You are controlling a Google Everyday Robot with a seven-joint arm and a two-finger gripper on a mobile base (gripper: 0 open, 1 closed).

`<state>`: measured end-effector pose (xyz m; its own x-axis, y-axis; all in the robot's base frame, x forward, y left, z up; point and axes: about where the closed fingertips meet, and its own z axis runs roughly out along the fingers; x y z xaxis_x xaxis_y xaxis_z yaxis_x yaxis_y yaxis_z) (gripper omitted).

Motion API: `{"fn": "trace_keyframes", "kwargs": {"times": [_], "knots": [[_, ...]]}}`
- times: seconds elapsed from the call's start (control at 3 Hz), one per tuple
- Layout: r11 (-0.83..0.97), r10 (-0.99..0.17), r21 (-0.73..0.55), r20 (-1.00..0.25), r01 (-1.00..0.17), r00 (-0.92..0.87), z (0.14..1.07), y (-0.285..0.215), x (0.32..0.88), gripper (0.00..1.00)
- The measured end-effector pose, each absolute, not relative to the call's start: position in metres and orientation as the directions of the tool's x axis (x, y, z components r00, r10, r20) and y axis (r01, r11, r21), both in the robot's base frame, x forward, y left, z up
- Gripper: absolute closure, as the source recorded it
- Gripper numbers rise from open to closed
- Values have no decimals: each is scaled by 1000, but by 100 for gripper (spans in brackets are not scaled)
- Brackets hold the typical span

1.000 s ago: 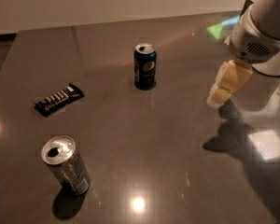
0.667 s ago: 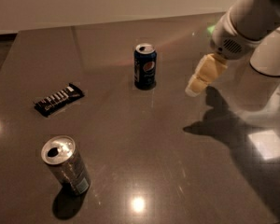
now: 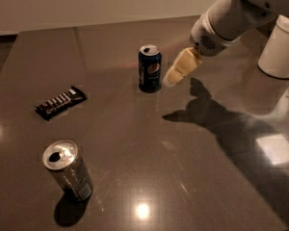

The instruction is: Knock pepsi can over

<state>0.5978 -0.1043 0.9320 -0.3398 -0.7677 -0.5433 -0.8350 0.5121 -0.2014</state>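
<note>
The pepsi can (image 3: 150, 68) is dark blue with a round logo and a silver top. It stands upright on the dark table (image 3: 135, 143), a little back of the middle. My gripper (image 3: 173, 78) hangs from the white arm that comes in from the upper right. Its cream fingers point down and to the left. Its tip is just to the right of the can, at about the can's lower half, a small gap away.
A silver-grey can (image 3: 68, 170) stands upright at the front left. A dark snack bar in a wrapper (image 3: 60, 102) lies flat at the left. The robot's white body (image 3: 281, 47) stands at the table's right edge.
My gripper has moved left across the table from the right side to just beside the pepsi can. The can still stands upright in the same place.
</note>
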Motion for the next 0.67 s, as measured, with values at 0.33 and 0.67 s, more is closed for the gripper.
{"fn": "trace_keyframes", "kwargs": {"times": [0.33, 0.67], "knots": [[526, -742, -172, -572, -833, -351, 922, -85, 621, 0], [535, -717, -136, -595, -834, -364, 913, -67, 640, 0]]}}
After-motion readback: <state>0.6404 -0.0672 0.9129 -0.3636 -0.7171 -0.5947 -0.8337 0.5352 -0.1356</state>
